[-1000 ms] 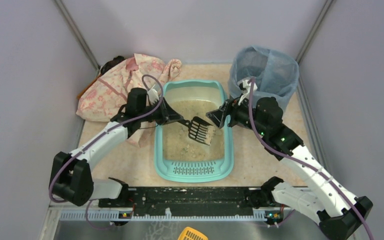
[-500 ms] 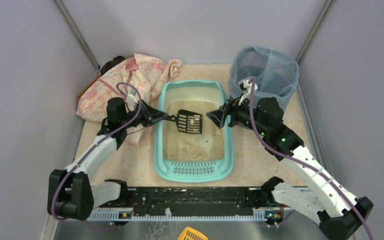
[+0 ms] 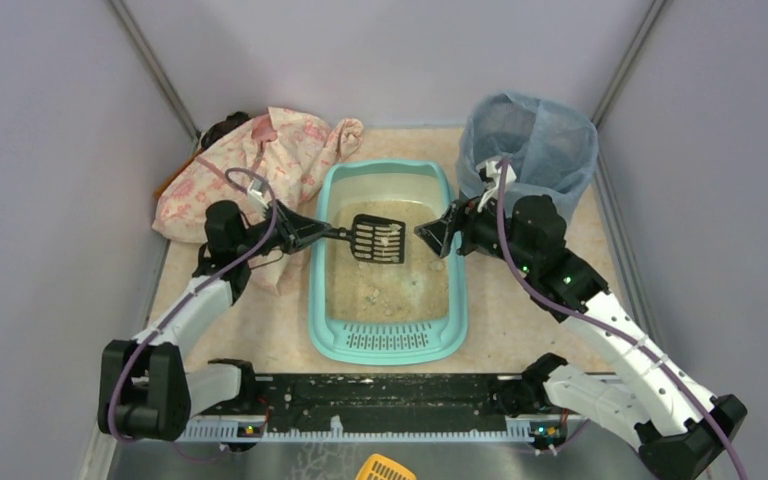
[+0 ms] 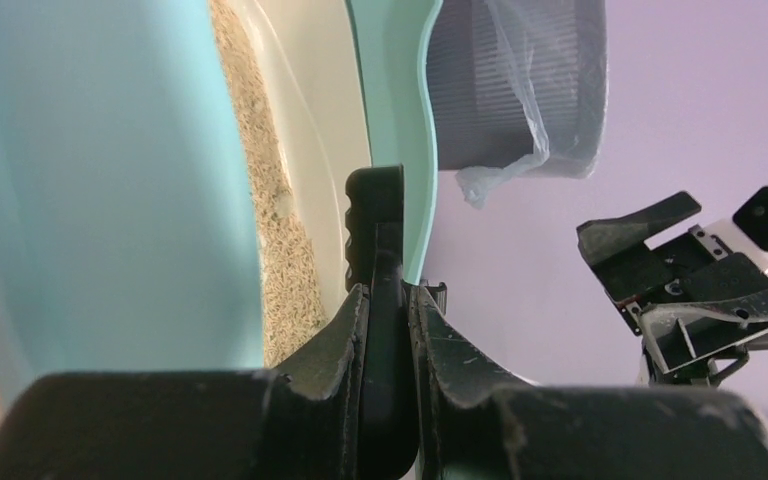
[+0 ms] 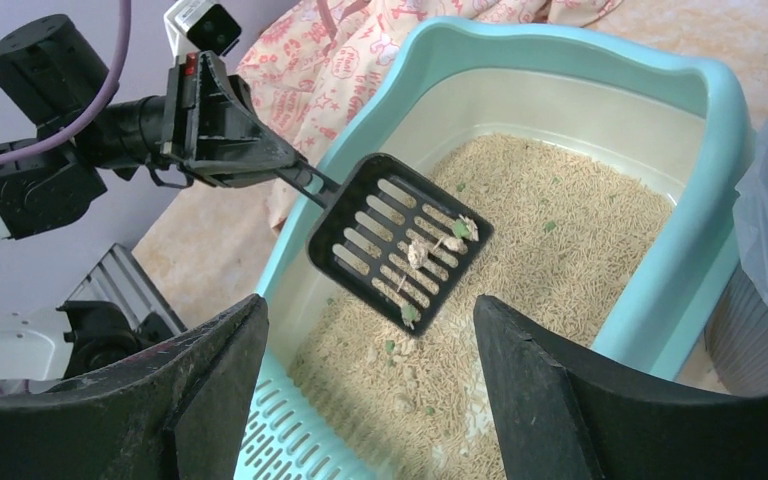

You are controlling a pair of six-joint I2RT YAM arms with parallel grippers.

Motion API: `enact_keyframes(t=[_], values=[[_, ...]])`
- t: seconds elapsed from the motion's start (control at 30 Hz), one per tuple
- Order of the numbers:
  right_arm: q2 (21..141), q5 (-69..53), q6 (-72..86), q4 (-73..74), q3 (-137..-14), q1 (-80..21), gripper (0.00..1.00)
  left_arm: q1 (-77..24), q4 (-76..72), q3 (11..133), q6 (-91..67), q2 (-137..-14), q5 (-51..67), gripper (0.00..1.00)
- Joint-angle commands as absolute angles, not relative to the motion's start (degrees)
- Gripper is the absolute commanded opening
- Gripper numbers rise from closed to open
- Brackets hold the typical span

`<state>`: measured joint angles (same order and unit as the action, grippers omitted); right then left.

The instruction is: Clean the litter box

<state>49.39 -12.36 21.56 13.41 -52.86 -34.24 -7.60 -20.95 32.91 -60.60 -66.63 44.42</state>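
The turquoise litter box (image 3: 318, 300) (image 5: 720, 150) (image 4: 110, 160) lies mid-table, its beige litter (image 3: 390, 285) (image 5: 560, 230) flecked with green and pale bits, its slotted grille (image 3: 388, 340) at the near end. My left gripper (image 3: 305, 232) (image 4: 388, 300) is shut on the handle of a black slotted scoop (image 3: 378, 239) (image 5: 400, 240). The scoop hangs level above the litter and carries a few pale clumps. My right gripper (image 3: 435, 238) (image 5: 370, 330) stands open at the box's right rim, facing the scoop, with nothing between its fingers.
A grey bin lined with a blue bag (image 3: 528, 140) (image 4: 515, 85) stands behind the right gripper, at the box's far right corner. A pink floral cloth bag (image 3: 250, 170) (image 5: 360, 50) lies left of the box. A yellow scoop (image 3: 385, 468) pokes in at the bottom edge.
The left arm drew back to the left and lifted the scoop out of the litter, levelling it above the box's middle. Most litter fell through. The right arm stayed put.
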Motion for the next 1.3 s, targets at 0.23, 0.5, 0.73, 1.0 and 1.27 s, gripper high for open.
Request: enact_keyframes(t=[0.23,0.5,0.73,1.0,1.27], values=[[46.6,-10.72,20.37,13.09,-55.12,-33.75,0.76,-0.42,-21.81,31.5,-59.59,-61.79,47.12,0.0],[47.03,-12.0,21.81,11.13,-53.72,-33.75,0.75,-2.88,-26.18,29.7,-62.65,-62.69,50.7,0.0],[46.31,-11.62,21.82,11.39,-53.8,-33.75,0.75,0.1,-20.73,30.38,-60.24,-59.83,47.29,0.0],[44.6,-10.76,22.2,11.21,-53.03,-33.75,0.75,0.26,-25.14,29.63,-63.53,-62.17,48.86,0.0],[39.73,-7.5,23.64,11.07,-54.78,-33.75,0.73,-2.3,-26.03,38.96,-68.2,-67.76,47.8,0.0]])
